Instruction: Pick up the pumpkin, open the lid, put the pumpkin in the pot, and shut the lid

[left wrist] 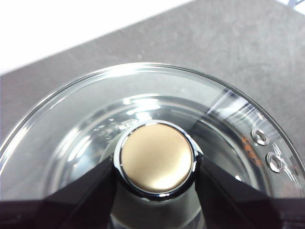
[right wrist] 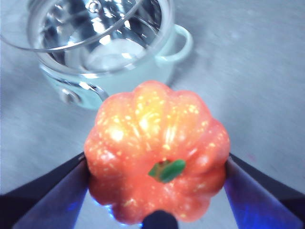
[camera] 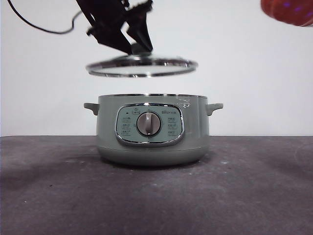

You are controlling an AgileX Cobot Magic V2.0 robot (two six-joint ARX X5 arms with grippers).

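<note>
The sage-green pot (camera: 151,129) stands open in the middle of the table, its shiny inside showing in the right wrist view (right wrist: 119,52). My left gripper (camera: 133,45) is shut on the knob (left wrist: 157,157) of the glass lid (camera: 142,66) and holds it level a short way above the pot; the lid's rim also shows in the right wrist view (right wrist: 66,45). My right gripper (right wrist: 157,191) is shut on the orange pumpkin (right wrist: 157,150), held high above the table to the right of the pot. The pumpkin shows at the top right corner of the front view (camera: 288,11).
The dark grey table (camera: 244,196) stretches around the pot, with a white wall behind. A black cable (camera: 44,27) hangs at the upper left.
</note>
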